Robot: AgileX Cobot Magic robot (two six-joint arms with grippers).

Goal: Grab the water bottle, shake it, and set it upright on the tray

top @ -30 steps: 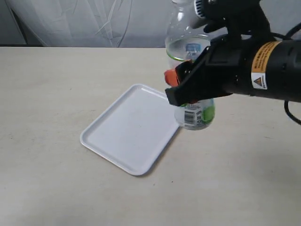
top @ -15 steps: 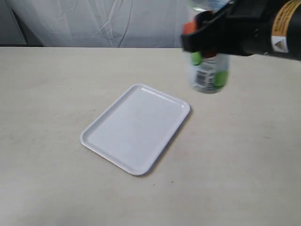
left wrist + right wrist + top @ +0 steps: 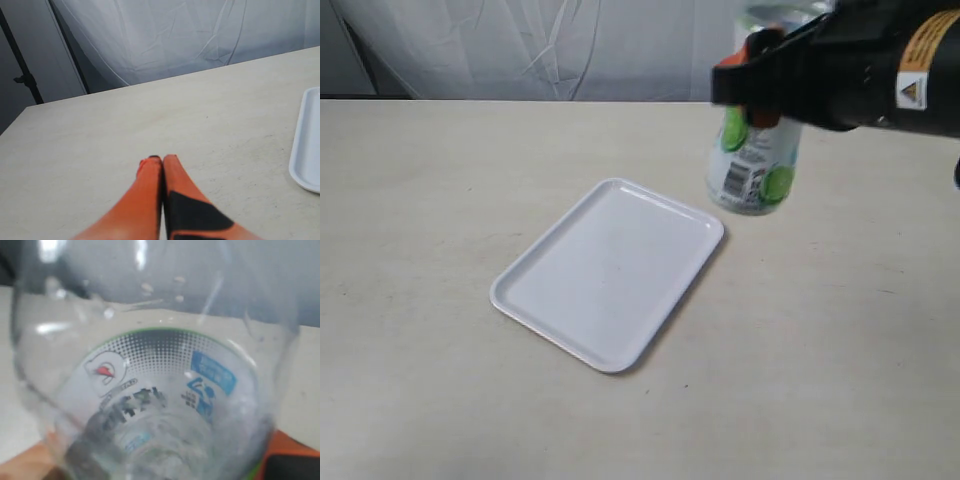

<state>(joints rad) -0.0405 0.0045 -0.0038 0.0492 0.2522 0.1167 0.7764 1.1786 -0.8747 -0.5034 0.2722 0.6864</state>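
My right gripper (image 3: 760, 85) is shut on the water bottle (image 3: 753, 170) and holds it in the air at the upper right of the exterior view, just beyond the tray's far right corner. The bottle's lower end with the green-and-white label and barcode hangs below the orange fingers; its cap is out of view. Up close in the right wrist view the water bottle (image 3: 150, 390) fills the picture, clear, with a blue patch. The white tray (image 3: 608, 270) lies flat and bare mid-table. My left gripper (image 3: 162, 159) is shut on nothing, over bare table.
A pale beige table (image 3: 420, 180) carries the tray. Wrinkled white cloth (image 3: 520, 45) hangs behind the table's far edge. A dark stand (image 3: 22, 75) rises at the table's side in the left wrist view, where the tray's edge (image 3: 304, 145) shows.
The right gripper swung the bottle up and to the right from over the tray's right edge, then tilted it slightly. The left gripper shows no earlier frame.
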